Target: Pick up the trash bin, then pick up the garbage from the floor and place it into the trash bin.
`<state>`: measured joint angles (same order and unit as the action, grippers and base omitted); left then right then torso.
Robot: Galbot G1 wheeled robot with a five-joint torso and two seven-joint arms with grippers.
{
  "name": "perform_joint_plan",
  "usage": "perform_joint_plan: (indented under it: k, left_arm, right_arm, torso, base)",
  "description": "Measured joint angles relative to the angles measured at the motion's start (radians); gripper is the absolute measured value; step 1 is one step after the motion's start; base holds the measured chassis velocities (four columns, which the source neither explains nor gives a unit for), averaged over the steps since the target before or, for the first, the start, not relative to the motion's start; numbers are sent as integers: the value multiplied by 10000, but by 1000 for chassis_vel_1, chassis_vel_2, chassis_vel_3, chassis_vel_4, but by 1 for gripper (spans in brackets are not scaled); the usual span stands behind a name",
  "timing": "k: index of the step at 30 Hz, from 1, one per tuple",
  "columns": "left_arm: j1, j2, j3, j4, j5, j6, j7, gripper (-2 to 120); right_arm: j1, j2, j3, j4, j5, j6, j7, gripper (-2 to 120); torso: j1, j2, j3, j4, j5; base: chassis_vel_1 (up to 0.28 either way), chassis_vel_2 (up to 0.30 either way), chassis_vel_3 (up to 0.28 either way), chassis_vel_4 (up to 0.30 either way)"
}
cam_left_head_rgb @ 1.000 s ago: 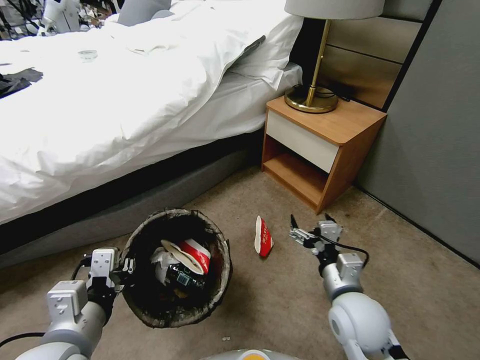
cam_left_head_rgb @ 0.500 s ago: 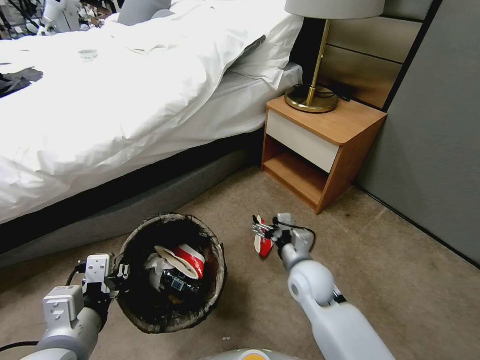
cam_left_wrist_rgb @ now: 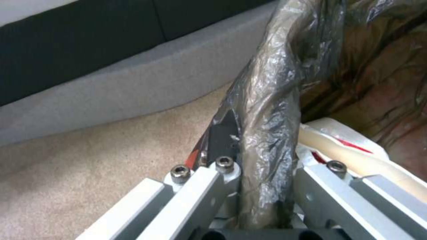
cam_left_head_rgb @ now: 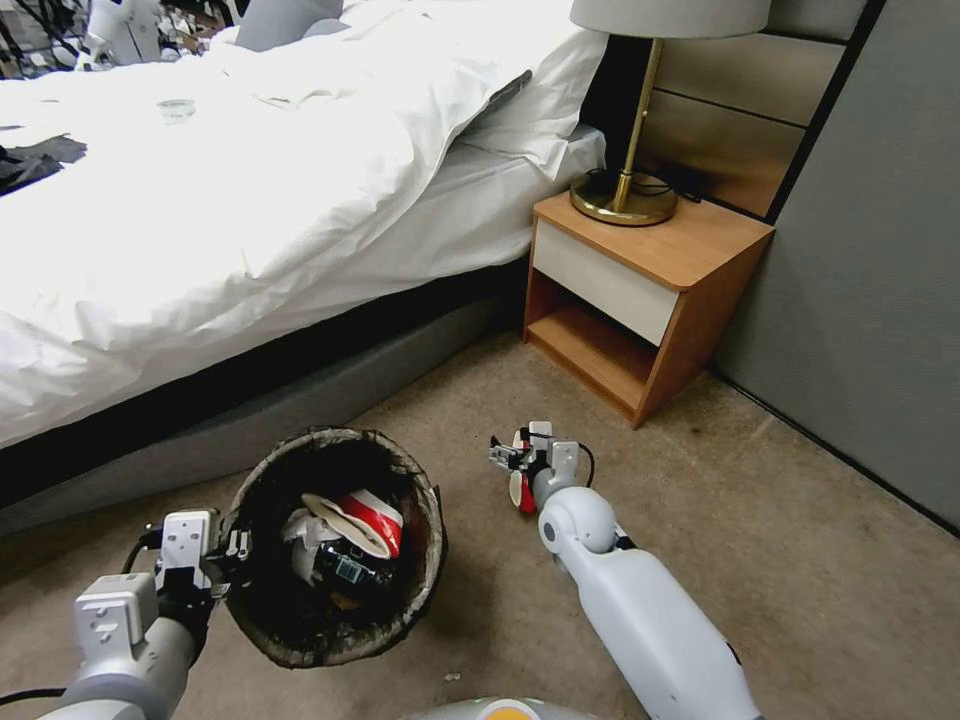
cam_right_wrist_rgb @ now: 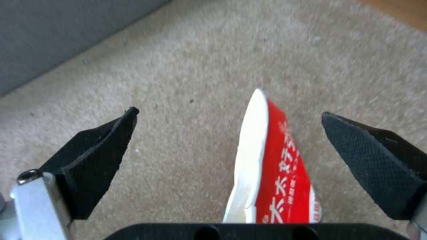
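Left claw (cam_left_head_rgb: 228, 552) clenched on the lined rim of the bin (cam_left_head_rgb: 335, 545), held above the carpet (cam_left_head_rgb: 800, 560) beside the bed (cam_left_head_rgb: 250, 200); cups and tissue lie inside. Right claw (cam_right_wrist_rgb: 227, 133) released, its pads (cam_right_wrist_rgb: 95, 156) straddling a flattened red-and-white cup (cam_right_wrist_rgb: 271, 173) on the carpet, near the nightstand (cam_left_head_rgb: 640, 290).

Round white plastic trash bin (cam_left_head_rgb: 330, 545): lined with crinkly, glossy dark brown-black film, folded over rim. Left gripper (cam_left_wrist_rgb: 256, 186): smooth matt silver metal links with hex-head screws; film-wrapped rim clamped between its fingers. Right gripper (cam_right_wrist_rgb: 227, 160): matt black pads (cam_right_wrist_rgb: 95, 160) with fine cross-hatch texture. Between those pads: flattened red-and-white paper cup (cam_right_wrist_rgb: 273, 173), smooth, faintly glossy print. Beneath: beige-grey short-pile carpet floor (cam_right_wrist_rgb: 178, 66), rough, matt.
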<state>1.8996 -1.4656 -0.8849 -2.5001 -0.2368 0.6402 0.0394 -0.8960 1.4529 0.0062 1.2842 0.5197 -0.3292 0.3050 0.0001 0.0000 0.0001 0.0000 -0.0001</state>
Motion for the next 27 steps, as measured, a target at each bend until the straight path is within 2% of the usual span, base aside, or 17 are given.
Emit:
perform_joint_plan:
  k: [13,27]
  left_arm:
    - [19,12,90,0,98,24,42,0]
    - [1,46,86,0,113,27,51,0]
  right_arm:
    - [616,677,-64,-2285,-395,457,-276,100]
    - [842,826,-41,-3285,-493,772,-323,100]
  torso:
    - [0,0,-1,0,1]
    - [0,0,0,0,1]
  base:
    - [0,0,0,0]
    - [0,0,0,0]
